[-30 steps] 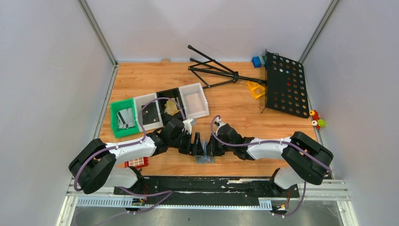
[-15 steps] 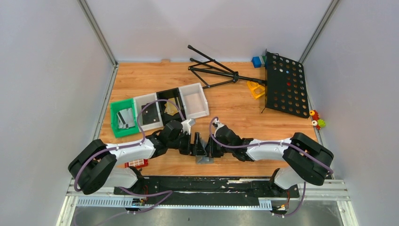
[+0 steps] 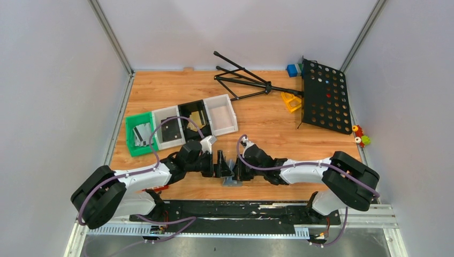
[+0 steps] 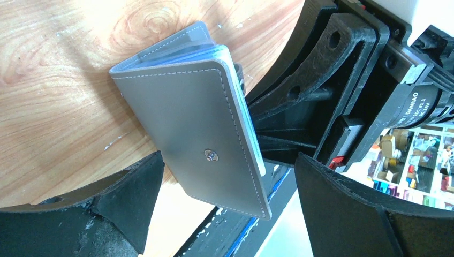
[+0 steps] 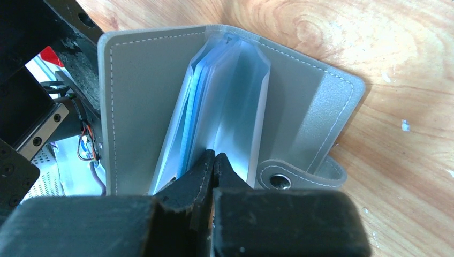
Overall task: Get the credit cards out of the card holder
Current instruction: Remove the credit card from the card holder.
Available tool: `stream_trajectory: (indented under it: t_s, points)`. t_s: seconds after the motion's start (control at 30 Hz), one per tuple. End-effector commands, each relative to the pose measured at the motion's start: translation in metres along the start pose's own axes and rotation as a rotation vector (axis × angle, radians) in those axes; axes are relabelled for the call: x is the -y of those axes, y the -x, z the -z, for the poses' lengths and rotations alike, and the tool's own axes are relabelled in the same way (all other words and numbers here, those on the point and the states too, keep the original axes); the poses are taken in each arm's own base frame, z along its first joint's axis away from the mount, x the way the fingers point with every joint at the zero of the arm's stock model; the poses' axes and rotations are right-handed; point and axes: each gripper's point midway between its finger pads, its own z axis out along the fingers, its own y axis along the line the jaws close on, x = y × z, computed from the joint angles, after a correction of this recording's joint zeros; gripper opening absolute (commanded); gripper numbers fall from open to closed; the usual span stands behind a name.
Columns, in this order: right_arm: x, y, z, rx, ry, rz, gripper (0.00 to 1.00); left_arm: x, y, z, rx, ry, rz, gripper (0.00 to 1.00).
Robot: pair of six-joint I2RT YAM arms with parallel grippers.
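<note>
Wooden table (image 3: 267, 123). The row of trays (image 3: 130, 138) sits far left, and three trays each hold what look like credit cards (image 3: 142, 134): silvery, dark and gold.

The arms meet at near centre over the card holder (image 4: 203, 123). It stands propped open on the table, grey cover toward the left wrist camera.

The left gripper (image 4: 227, 176) is spread wide, one finger either side of the holder. We can't tell if either finger touches it.

The right gripper (image 5: 214, 160) is pinched tight on the near edge of a clear plastic sleeve (image 5: 235, 107) inside the holder, beside the snap tab (image 5: 300, 179).

Step in hand, as we read it: fanning the sleeves to find a remaining card. There's a bluish edge in the sleeve stack, but we can't tell if it's a card.

Next move needs the left claw to pin the cover while the right one lets go and re-grips a card edge, not the plastic. Otherwise the whole holder lifts.
</note>
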Motion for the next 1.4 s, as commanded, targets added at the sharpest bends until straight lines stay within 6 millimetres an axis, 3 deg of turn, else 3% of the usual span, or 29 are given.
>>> stream_trajectory:
  t_s: [0.0,0.67,1.17,1.37]
  points:
    - [-0.024,0.015,0.003,0.052,0.058,0.022,0.00,0.006,0.008,0.002,0.043,-0.038,-0.002,0.96]
    - [-0.030,0.015,0.002,0.050,0.081,0.033,0.00,-0.004,0.003,-0.001,0.008,0.009,0.002,0.86]
    - [-0.045,0.016,0.004,0.056,0.137,0.062,0.00,-0.011,0.001,0.000,-0.003,0.045,-0.005,0.86]
    - [-0.044,0.017,0.004,0.059,0.126,0.066,0.00,-0.009,0.001,0.001,-0.001,0.041,-0.007,0.74]
